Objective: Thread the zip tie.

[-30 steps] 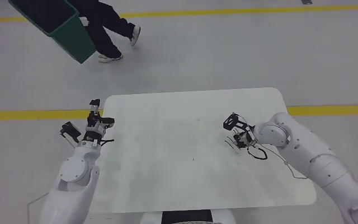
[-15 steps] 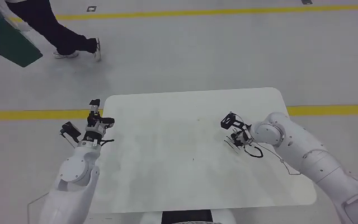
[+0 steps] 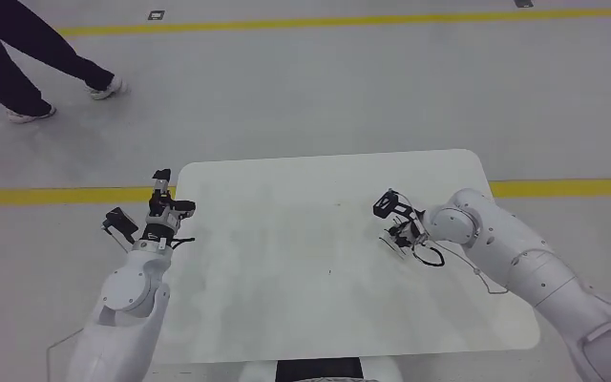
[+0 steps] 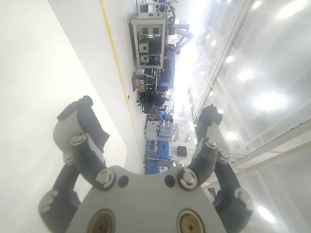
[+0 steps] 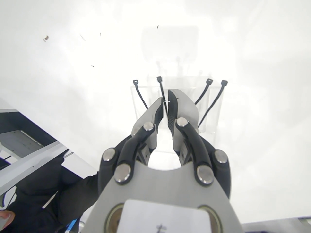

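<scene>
Right gripper (image 5: 166, 97) slightly open around zip tie (image 5: 159, 79) below head.

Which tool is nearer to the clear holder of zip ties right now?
Right. The right tool is at the clear holder, its fingers on either side of one zip tie standing in it. The left tool is open at the table's opposite edge, far from the holder.

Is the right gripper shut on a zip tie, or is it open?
Partly open. The right gripper has its fingers apart on either side of the stem of one black zip tie standing in the clear holder.
</scene>
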Action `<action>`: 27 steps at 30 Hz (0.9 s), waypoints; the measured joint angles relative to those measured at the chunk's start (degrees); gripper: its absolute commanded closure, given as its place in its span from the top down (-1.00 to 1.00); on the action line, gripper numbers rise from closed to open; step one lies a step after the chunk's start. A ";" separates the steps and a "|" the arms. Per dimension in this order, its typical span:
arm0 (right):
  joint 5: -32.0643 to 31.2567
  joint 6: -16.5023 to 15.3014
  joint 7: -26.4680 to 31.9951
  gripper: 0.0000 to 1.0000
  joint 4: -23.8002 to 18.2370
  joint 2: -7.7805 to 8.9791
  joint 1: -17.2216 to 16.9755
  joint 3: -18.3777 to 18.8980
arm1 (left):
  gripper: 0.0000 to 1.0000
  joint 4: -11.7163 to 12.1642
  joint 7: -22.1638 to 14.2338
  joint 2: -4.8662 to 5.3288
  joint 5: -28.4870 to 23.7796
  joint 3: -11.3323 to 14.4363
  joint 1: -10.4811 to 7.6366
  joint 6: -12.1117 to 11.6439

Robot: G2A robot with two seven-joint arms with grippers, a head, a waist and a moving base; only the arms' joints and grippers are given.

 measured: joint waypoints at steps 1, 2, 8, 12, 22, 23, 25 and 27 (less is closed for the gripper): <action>0.07 0.00 -0.05 -1.00 0.05 0.00 0.07 -0.12 | 1.00 0.00 0.00 0.00 0.00 0.00 0.00 0.00; 0.16 0.00 -0.11 -1.00 0.11 0.01 0.14 -0.29 | 1.00 0.00 0.00 0.00 0.00 0.00 0.00 0.00; 0.47 0.00 -0.30 -1.00 0.40 0.24 0.58 -0.64 | 1.00 0.00 0.00 0.00 0.00 0.00 0.00 0.00; 0.61 0.00 -0.52 -1.00 -1.05 1.23 0.49 1.22 | 1.00 0.00 0.00 0.00 0.00 0.00 0.00 0.00; 4.82 0.00 -1.61 -1.00 -9.31 6.23 -4.47 10.73 | 1.00 0.00 0.00 0.00 0.00 0.00 0.00 0.00; 5.67 0.00 -2.01 -1.00 -10.09 6.72 -5.15 11.72 | 1.00 0.00 0.00 0.00 0.00 0.00 0.00 0.00; 8.04 0.00 -3.04 -1.00 -11.71 7.80 -6.84 13.86 | 1.00 0.00 0.00 0.00 0.00 0.00 0.00 0.00; 11.53 0.00 -4.08 -1.00 -12.82 8.68 -8.53 15.68 | 1.00 0.00 0.00 0.00 0.00 0.00 0.00 0.00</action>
